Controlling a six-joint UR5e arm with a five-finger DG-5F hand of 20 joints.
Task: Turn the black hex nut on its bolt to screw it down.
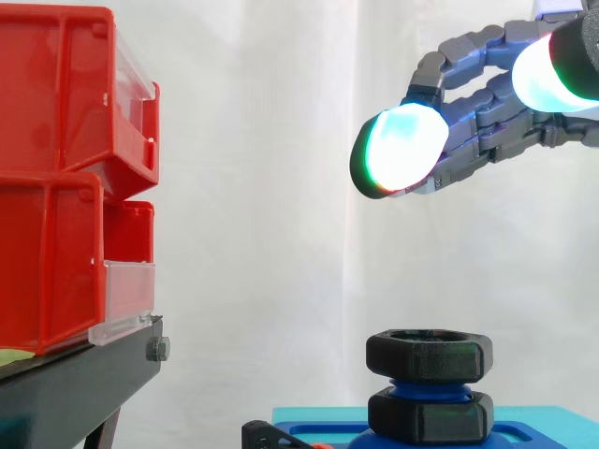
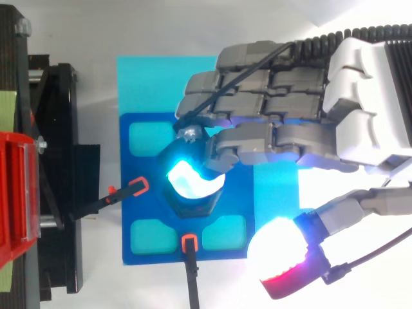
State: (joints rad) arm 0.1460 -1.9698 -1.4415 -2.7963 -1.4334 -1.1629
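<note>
The hand (image 1: pixel 473 112) hovers well above the nut (image 1: pixel 429 354), fingers loosely spread and empty. The nut sits high on the blue bolt (image 1: pixel 429 384), apart from a second nut (image 1: pixel 429 414) below. By my judgement, all the screwing down remains.

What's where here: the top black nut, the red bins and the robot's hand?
top black nut (image 1: pixel 429 354): side view, its front face.
red bins (image 1: pixel 56 103): side view, the upper bin's side wall.
hand (image 2: pixel 370 90): top view, its white back.
</note>
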